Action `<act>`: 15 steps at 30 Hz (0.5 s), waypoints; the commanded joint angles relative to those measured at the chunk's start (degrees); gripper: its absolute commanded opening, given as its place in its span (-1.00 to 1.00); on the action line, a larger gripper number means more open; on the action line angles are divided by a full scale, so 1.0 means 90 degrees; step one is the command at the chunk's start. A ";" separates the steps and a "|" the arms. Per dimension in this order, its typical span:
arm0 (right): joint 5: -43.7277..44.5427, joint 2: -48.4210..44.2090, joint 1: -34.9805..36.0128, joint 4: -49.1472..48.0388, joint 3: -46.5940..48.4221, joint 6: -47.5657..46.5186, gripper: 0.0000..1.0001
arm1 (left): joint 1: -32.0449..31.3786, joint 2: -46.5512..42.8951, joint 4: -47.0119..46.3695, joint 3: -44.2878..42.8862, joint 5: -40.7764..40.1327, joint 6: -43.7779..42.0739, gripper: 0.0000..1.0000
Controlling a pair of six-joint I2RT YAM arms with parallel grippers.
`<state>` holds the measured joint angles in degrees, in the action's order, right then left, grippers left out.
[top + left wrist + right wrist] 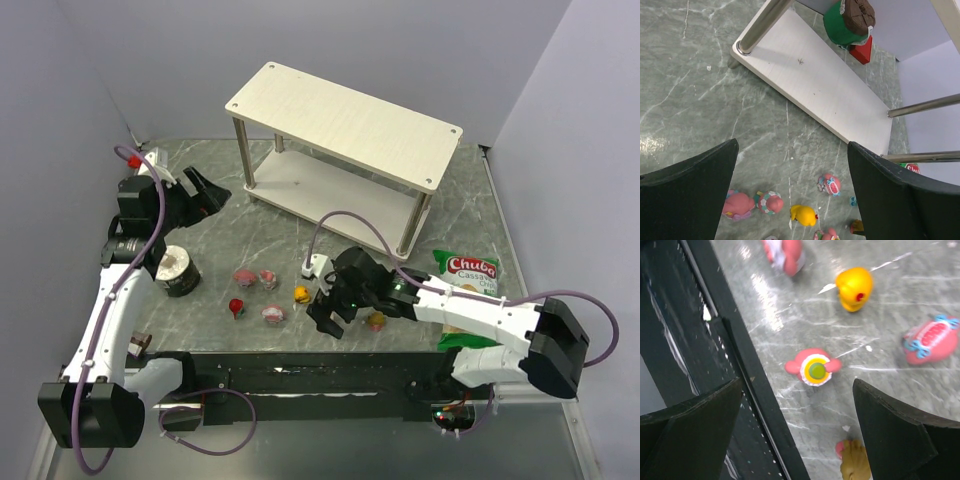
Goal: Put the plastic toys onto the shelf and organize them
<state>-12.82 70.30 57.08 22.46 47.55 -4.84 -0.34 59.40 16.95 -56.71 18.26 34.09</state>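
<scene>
Top external shows chips bag (468, 274) near shelf (345, 120).

Lying at right on grey-green marbled tabletop (468, 203): green foil chips bag (468, 272) lettered "Chuba". Standing at left: round dark metal can (178, 270), pale on top. Farther back: green cylindrical container (841, 24) with brown top, red wedge-shaped block (862, 52) just beside.

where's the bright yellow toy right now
Top view: the bright yellow toy lies on the table in front of the shelf, just left of the right gripper and right of a pink toy.
</scene>
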 commanded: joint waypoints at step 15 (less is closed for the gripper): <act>-0.0334 0.1583 -0.0102 -0.0405 0.0380 -0.0859 0.83 | 0.0018 -0.0223 0.0099 -0.0017 0.0256 -0.0311 0.93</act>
<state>-16.29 82.87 56.58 20.80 47.83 -11.40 -0.36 58.59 17.89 -56.47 19.66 33.06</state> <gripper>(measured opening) 0.920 0.963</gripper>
